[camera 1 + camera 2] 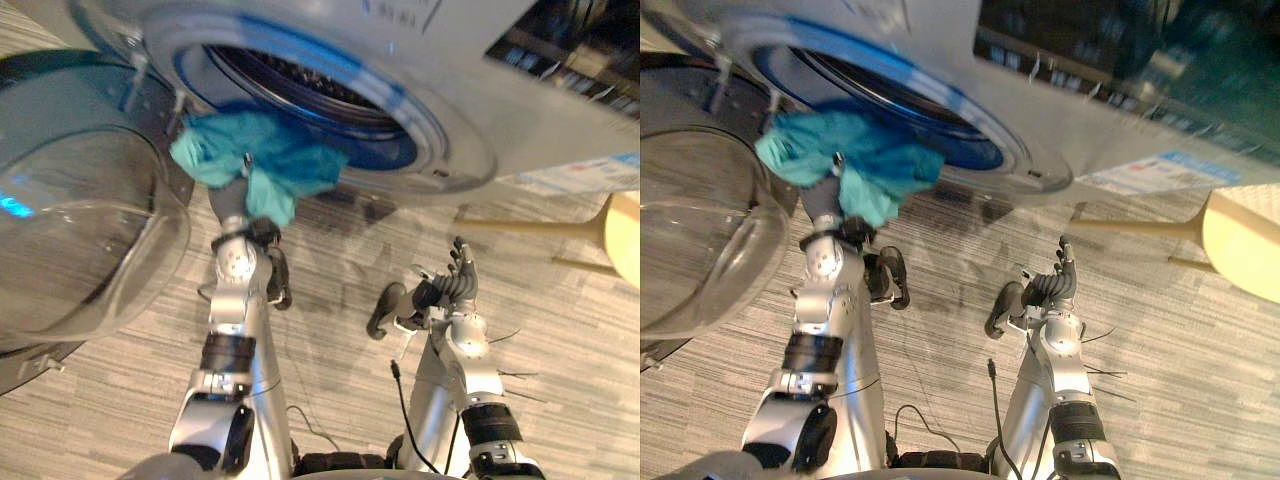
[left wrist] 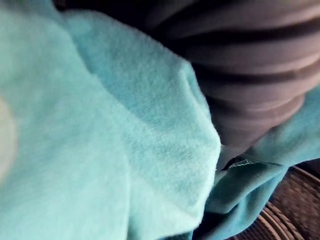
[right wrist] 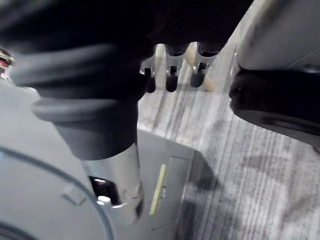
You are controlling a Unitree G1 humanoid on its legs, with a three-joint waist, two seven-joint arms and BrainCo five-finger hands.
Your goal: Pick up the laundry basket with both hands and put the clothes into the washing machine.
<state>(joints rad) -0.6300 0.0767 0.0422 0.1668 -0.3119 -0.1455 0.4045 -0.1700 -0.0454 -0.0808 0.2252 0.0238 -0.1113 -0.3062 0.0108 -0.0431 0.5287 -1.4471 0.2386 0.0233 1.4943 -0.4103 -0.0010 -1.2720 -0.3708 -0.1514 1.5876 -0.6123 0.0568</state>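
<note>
The robot's left arm reaches straight up toward 12 o'clock, and its left hand (image 1: 229, 203) is buried to the wrist in a crumpled teal cloth garment (image 1: 262, 150). The fingers are pressed into the fabric and grip it. The garment hangs from the hand just in front of the round drum opening (image 1: 300, 85) of the silver-grey front-loading washing machine (image 1: 480, 95), still outside.

The right hand (image 1: 452, 285) is raised low at about 4 o'clock, well apart from the machine. Its fingers are loosely extended upward and hold nothing.

The clear, bowl-shaped glass door (image 1: 85, 215) stands swung wide at 9 o'clock, just beside the left arm. A pale wooden stool (image 1: 625, 235) sits at 3 o'clock. Grey striped plank floor (image 1: 335, 265) lies bare between the two arms.
</note>
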